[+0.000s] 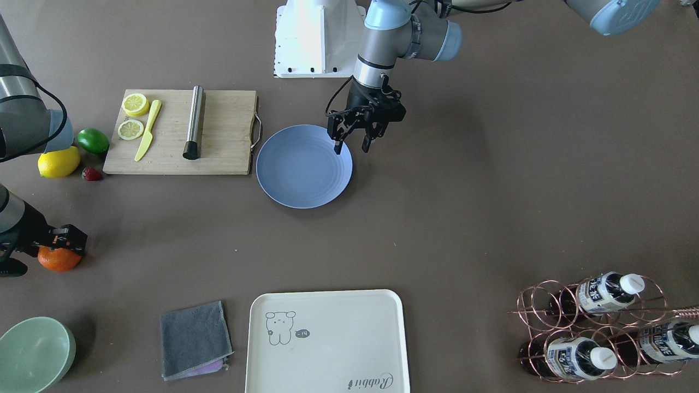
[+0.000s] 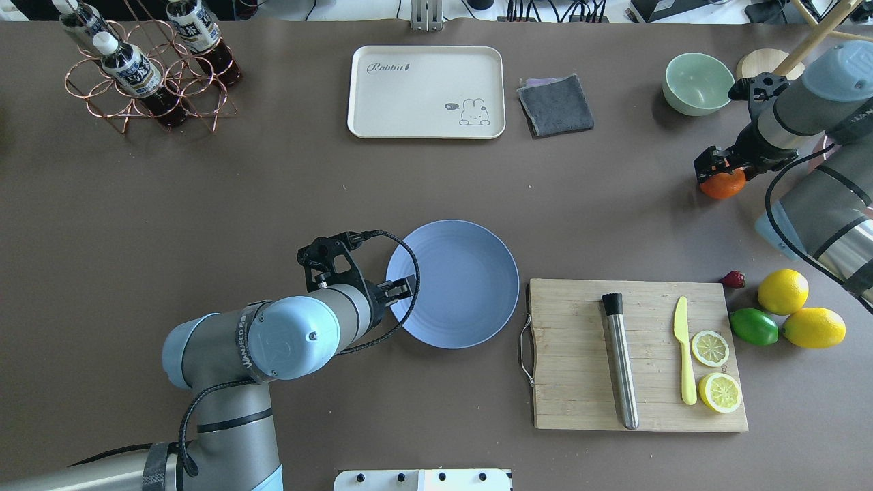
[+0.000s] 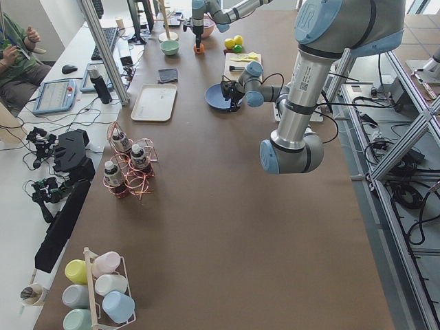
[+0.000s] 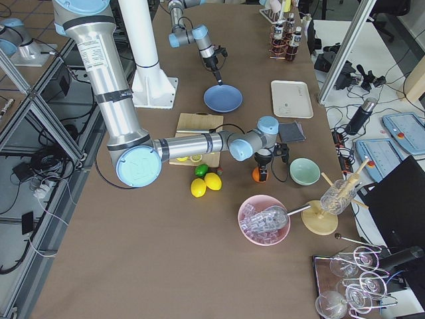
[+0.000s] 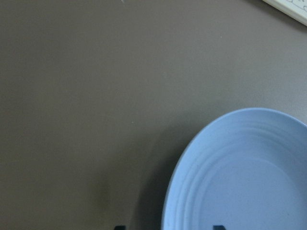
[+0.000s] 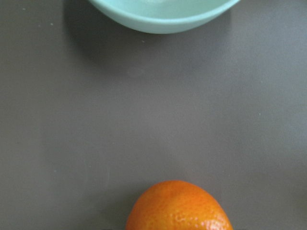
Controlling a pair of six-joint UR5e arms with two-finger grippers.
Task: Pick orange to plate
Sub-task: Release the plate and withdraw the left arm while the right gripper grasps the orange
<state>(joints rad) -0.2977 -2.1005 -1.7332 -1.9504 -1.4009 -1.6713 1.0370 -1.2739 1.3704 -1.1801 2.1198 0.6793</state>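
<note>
Right fingers (image 1: 78,246): down over the small round bright-orange fruit (image 1: 59,261); cannot tell whether clamped on it.
Left fingers (image 1: 338,143): apart, empty, over the rim of the round light-blue plate (image 1: 303,166).
Fruit: on the brown tabletop (image 1: 464,218), near the pale-green bowl (image 1: 33,355), well apart from the plate.

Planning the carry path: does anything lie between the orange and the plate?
Nothing visible does. Bare table runs from the orange to the plate; the cutting board lies beside that line, not on it.
</note>
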